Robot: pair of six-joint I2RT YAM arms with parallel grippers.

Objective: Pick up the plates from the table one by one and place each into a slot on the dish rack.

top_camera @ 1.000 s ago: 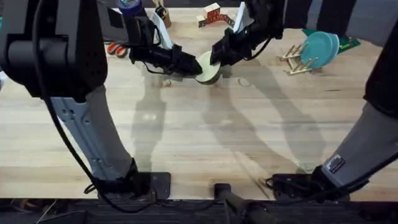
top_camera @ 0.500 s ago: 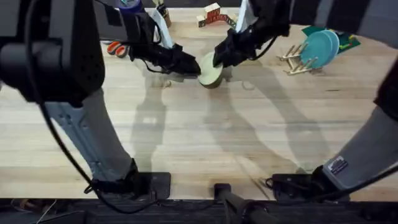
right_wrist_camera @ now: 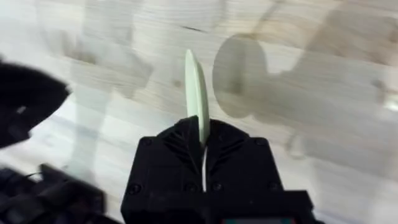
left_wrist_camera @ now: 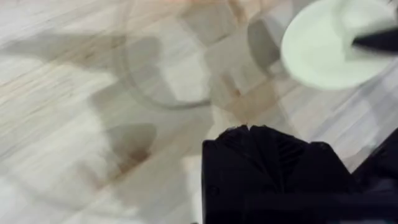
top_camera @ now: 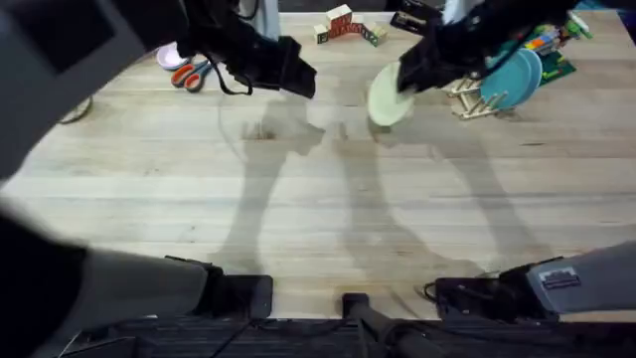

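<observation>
Overhead: the right gripper [top_camera: 402, 80] holds the cream-yellow plate [top_camera: 387, 97] above the counter [top_camera: 298, 189], near the dish rack [top_camera: 469, 99], where a teal plate [top_camera: 512, 76] stands in a slot.

Left wrist: the left gripper's [left_wrist_camera: 249, 130] fingers meet, holding nothing.

Right wrist: the fingers [right_wrist_camera: 186, 134] pinch the plate's [right_wrist_camera: 195, 93] rim, seen edge-on.
</observation>
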